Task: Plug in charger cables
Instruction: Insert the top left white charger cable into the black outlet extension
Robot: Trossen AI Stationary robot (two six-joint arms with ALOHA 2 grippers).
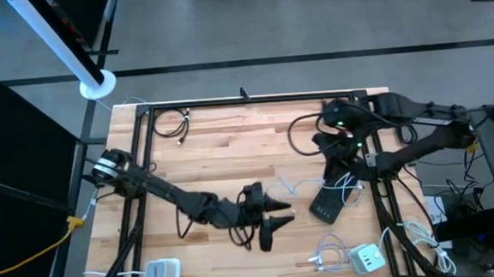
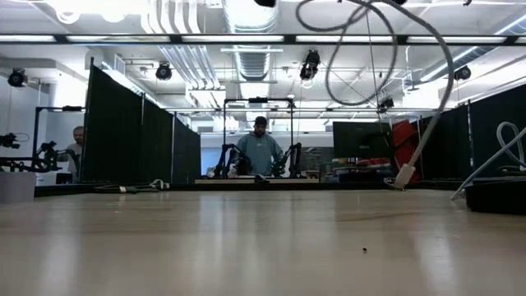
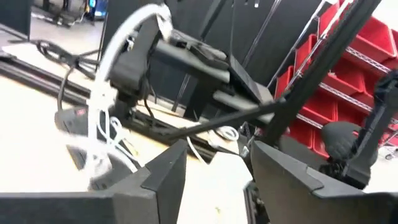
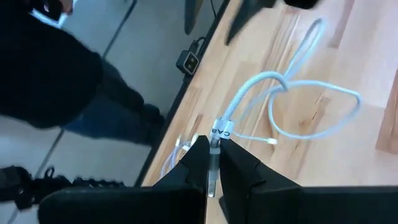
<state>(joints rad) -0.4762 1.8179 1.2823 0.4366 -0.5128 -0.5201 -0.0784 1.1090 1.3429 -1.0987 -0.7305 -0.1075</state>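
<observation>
Where right claw point(image 4: 213, 163) pinches, white cable point(image 4: 292, 93) loops.

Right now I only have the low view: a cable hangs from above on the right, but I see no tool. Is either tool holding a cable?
Observer: Yes. The right wrist view shows the right tool shut on a white cable, whose loose loops hang in the air above the table.
Operator: And the left tool?
Observer: In the high view the left tool is over the middle of the table's near half, with its fingers apart and nothing between them.
</observation>
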